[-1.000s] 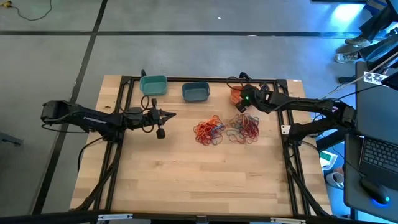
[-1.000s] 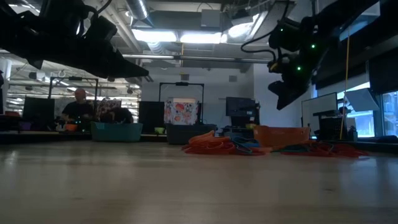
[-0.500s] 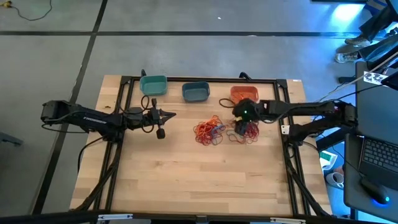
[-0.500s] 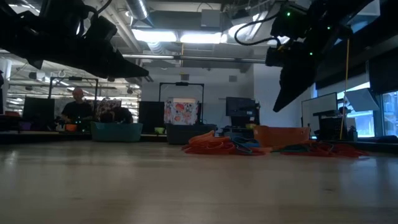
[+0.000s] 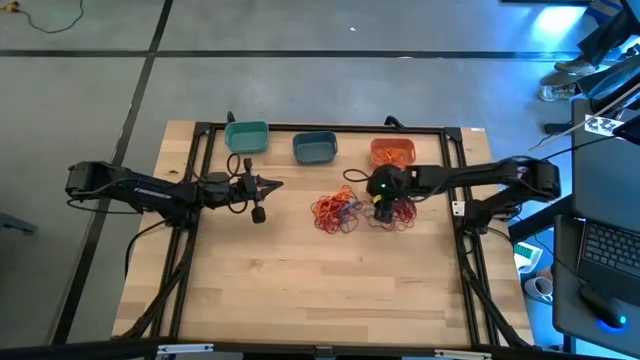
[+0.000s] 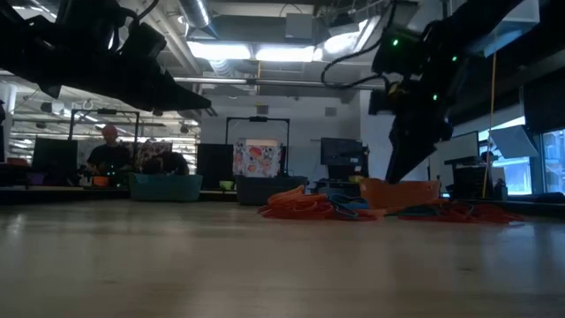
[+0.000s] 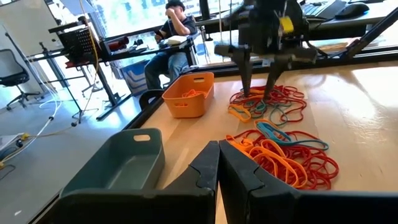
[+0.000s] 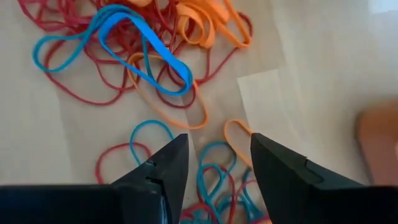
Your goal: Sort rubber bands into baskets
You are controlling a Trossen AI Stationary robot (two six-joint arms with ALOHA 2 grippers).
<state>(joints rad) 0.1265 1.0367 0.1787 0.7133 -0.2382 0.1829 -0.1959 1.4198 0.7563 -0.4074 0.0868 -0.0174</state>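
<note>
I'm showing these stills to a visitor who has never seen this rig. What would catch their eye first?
Two tangled heaps of red, orange and blue rubber bands in the middle of the wooden table, with the right gripper poised open-jawed over the right-hand heap. Behind them, along the far edge, stand the teal basket, slate blue basket and orange basket.

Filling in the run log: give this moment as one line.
right gripper open, above right-hand rubber bands | left gripper shut, waiting left of the piles | orange basket holds bands
</note>
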